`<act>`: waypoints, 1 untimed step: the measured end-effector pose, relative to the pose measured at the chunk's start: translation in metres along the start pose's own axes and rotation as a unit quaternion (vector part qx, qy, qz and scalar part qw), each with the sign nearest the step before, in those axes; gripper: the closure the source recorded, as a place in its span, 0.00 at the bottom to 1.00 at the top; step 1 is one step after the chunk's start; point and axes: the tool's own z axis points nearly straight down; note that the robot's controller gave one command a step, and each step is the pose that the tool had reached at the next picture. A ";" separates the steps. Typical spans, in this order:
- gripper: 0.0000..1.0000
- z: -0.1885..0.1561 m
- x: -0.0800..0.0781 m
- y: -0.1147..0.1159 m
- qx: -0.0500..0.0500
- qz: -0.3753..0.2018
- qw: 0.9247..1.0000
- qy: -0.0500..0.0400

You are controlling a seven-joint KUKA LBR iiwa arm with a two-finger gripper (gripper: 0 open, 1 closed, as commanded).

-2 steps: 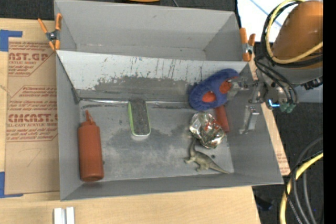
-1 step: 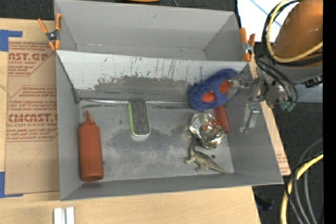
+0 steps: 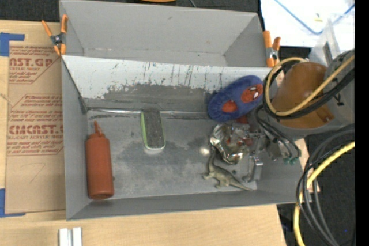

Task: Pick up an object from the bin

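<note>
Camera view: the gripper (image 3: 254, 165) is low in the bin (image 3: 173, 26), just below the blue soft toy (image 3: 233, 98). It sits against a shiny crumpled item (image 3: 228, 144), with a small grey dinosaur figure (image 3: 223, 179) beside it. Whether it is open or has hold of anything cannot be told. A red bottle (image 3: 99, 161) lies well left of the toy.

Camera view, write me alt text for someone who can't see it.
A robot gripper is down in the right end of a grey bin, beside a blue soft toy and a small toy lizard. A red squeeze bottle is at the left, a grey block mid-floor.
</note>
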 end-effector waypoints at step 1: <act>0.00 -0.063 0.006 -0.002 0.001 -0.012 1.000 -0.003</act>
